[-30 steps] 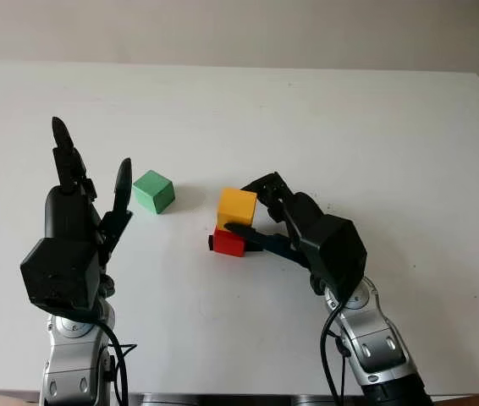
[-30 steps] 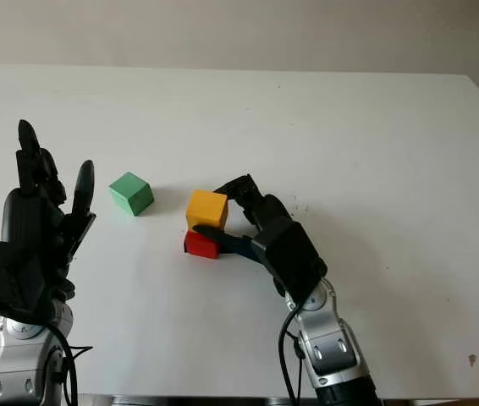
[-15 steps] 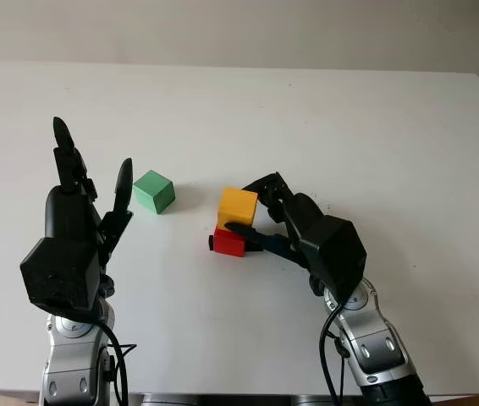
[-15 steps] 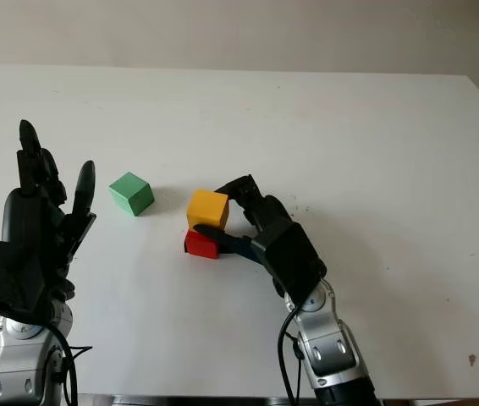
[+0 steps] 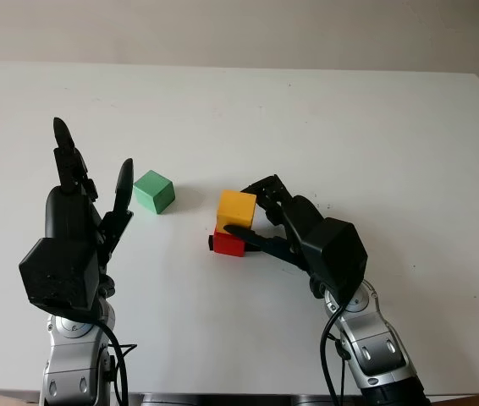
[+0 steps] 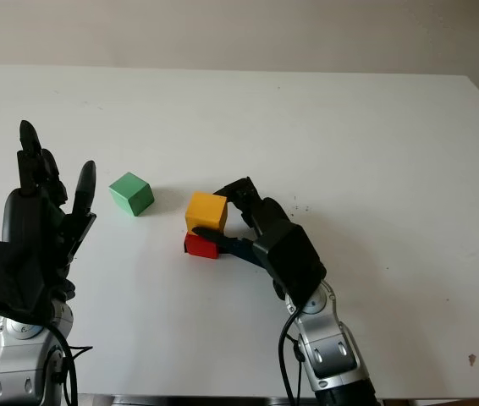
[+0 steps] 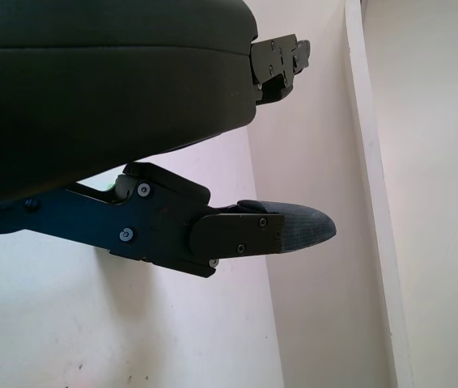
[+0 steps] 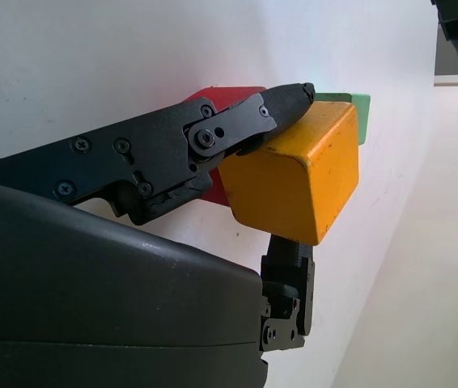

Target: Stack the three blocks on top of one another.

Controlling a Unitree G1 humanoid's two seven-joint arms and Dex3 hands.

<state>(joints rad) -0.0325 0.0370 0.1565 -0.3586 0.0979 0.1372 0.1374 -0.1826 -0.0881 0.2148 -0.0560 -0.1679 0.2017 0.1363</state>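
Yellow block sits on the red block near the middle of the white table, its near-right faces pinched by the right hand. In the right wrist view one finger lies along the yellow block's upper edge and another presses the opposite face, so the hand is closed on it; whether its full weight already rests on the red block cannot be told. Both look like small rigid cubes, light and hard-edged, with smooth faces that could slide on each other if nudged sideways. They are best taken on two opposite flat faces, squarely, well above the seam.

Over toward the table's left side, apart from the pair, the green block stands alone and untouched. It should handle the same way: light, stiff, easy to tip the stack with if set down off-centre.

Raised above the near-left part of the table, just beside the green block, the left hand is open and holds nothing
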